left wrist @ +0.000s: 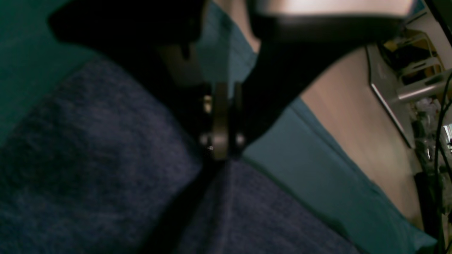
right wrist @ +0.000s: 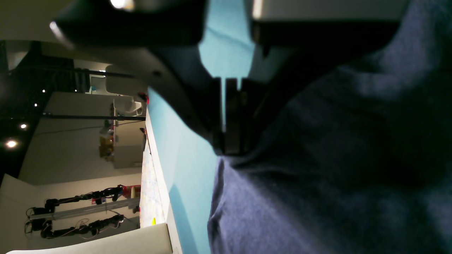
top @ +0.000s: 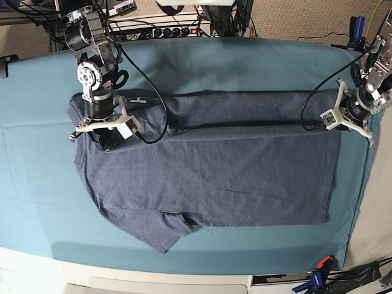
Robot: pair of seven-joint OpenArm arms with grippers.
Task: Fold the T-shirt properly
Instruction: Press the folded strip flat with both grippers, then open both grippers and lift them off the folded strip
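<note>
T-shirt (top: 208, 165) lies long axis left-right on the counter (top: 37, 184); right gripper (top: 101, 131) and left gripper (top: 343, 119), jaws barely parted, pinch its far-edge corners.

The T-shirt (top: 214, 171) is heathered blue-grey and lies flat on the teal cloth (top: 245, 61), spread sideways across its middle. Its far long edge is folded over toward the near side, making a doubled band along the top with a dark crease beneath it. One short sleeve sticks out at the near side, toward the cloth's near left, its tip slightly rumpled. The hem end lies by the cloth's right edge.
</note>
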